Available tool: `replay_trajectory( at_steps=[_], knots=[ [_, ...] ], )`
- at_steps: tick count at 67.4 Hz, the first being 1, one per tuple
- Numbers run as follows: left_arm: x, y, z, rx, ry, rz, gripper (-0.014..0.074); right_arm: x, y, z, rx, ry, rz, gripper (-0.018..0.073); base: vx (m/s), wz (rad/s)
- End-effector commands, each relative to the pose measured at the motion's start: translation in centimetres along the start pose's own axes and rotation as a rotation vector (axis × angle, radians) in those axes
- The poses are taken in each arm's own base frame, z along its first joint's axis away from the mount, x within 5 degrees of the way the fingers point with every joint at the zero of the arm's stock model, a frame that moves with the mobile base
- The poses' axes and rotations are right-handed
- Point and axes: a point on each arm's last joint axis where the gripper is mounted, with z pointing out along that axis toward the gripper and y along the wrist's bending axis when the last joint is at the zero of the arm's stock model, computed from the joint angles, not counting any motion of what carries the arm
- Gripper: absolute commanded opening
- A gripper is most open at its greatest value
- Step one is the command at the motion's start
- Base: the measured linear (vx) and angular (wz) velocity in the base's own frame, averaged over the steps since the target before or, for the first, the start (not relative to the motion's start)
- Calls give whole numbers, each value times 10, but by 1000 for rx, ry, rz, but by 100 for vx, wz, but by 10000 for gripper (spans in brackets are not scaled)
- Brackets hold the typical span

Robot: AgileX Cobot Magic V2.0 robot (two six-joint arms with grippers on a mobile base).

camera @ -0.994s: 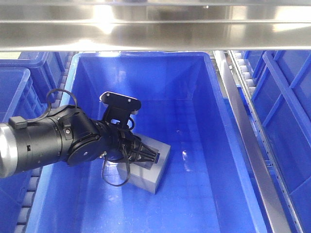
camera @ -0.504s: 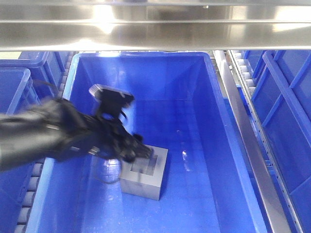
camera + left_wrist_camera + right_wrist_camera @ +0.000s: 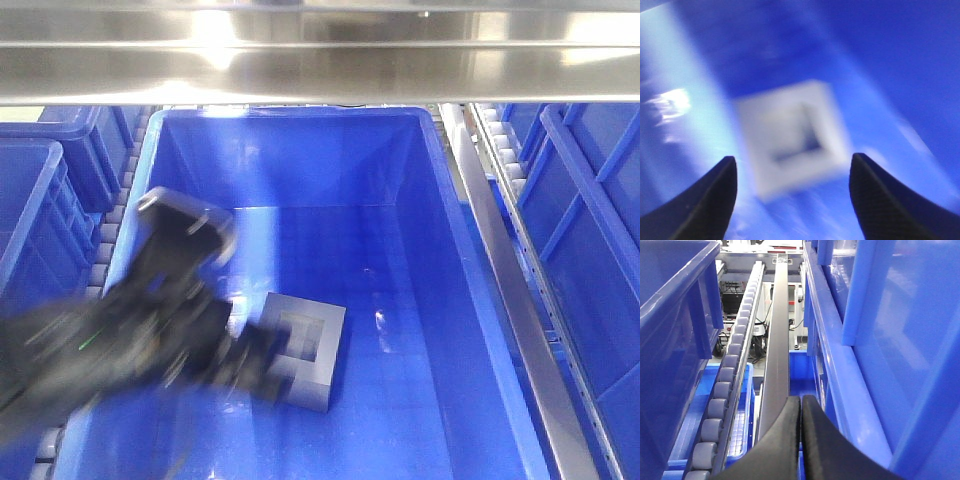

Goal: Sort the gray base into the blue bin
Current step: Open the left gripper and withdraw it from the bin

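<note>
Jaws apart on left gripper (image 3: 792,200), above matte gray recessed base block (image 3: 306,350), resting in glossy blue plastic bin (image 3: 440,300), right gripper (image 3: 800,440) jaws pressed together.

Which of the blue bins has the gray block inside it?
The big middle bin, right under the shiny metal shelf. The gray base lies on its floor, square hole facing up. The bins on the left and right show no block.

A warehouse or factory sorting line was indicated: blue plastic crates (image 3: 30,200) were ranged left and right of the blue bin (image 3: 440,200), roller conveyor tracks (image 3: 722,405) ran between them, and a steel beam (image 3: 320,60) crossed overhead.
</note>
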Motion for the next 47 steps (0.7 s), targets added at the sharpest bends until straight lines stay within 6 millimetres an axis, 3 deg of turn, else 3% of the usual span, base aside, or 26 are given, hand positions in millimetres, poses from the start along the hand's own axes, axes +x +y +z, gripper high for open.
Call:
replay_trajectory(
  at_steps=[1,31,47],
  knots=[
    [-3,-5,-27,77,-136,13,463,-6,0,0,9,-82,-15,-5,0,0],
    [52,25,-117,109,-411,59,456,-6,0,0,9,-82,-15,-5,0,0],
    [76,44,-153,25,-454,119,361,-6,0,0,9,-82,-15,-5,0,0]
  ],
)
